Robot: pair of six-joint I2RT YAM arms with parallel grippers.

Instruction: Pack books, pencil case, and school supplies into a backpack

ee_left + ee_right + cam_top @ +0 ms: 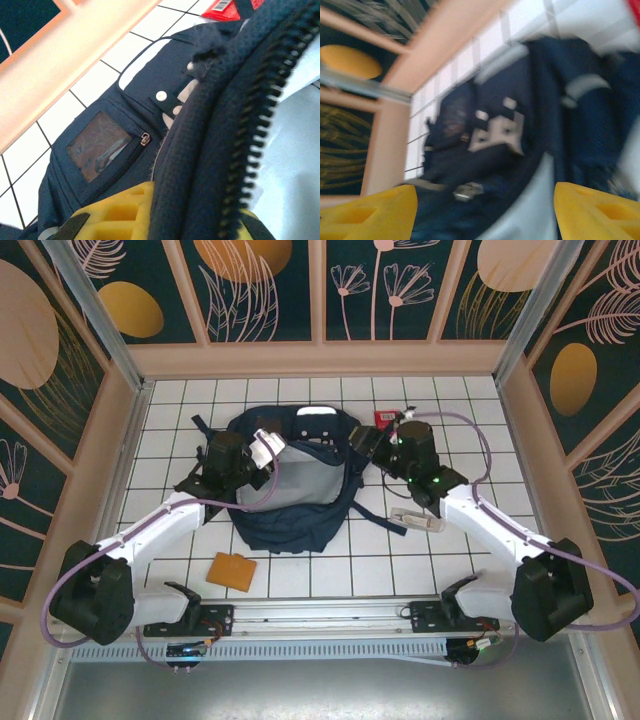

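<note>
Pinching zippered rim of backpack [290, 525] with left end effector [182, 220]; holding right end effector [485, 212] spread wide at backpack's right side (right wrist view blurred)

Navy backpack [290, 528], pale grey lining [303, 480], white patches [318, 412] — orange-tan pad [232, 570], red rectangle [384, 416], white gridded table [330, 565].

1. Our left arm [160, 525] reaches forward and inward from its base, with the wrist angled toward the middle.
2. Our left gripper [266, 452] has its yellow fingers [115, 215] pinched on the zipper rim of the backpack [290, 525].
3. Our right arm [480, 520] stretches forward and inward, mirroring the left.
4. Our right gripper [485, 205] holds its jaws wide apart.
</note>
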